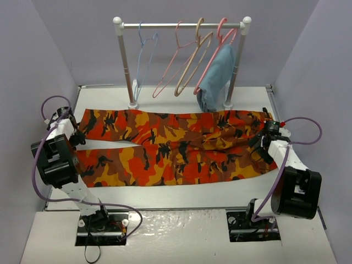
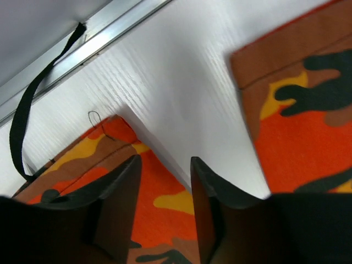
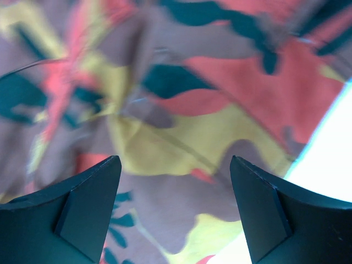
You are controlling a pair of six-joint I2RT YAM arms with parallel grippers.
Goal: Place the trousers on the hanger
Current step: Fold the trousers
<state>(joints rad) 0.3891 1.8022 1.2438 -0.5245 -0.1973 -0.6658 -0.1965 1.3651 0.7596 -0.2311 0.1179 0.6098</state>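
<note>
**Gripping both ends of the trousers cleanly**

The trousers (image 1: 170, 148) lie flat and full length across the counter (image 1: 165, 195), with the cuffs by the left arm and the waist by the right. Several hangers hang on the rail (image 1: 181, 25) behind them, well apart from the cloth.

The left hand (image 2: 165, 162) sits low over one cuff. Its fingers are narrowly parted and I see nothing pinched between them. The right hand (image 3: 175, 165) is spread wide above the waist fabric, though that view is blurred.

Each hand should probably catch a hem or seam edge, not a single loose layer. The left looks placed near the cuff's corner, so moving further onto the cloth before closing would lower the risk of slipping.
</note>
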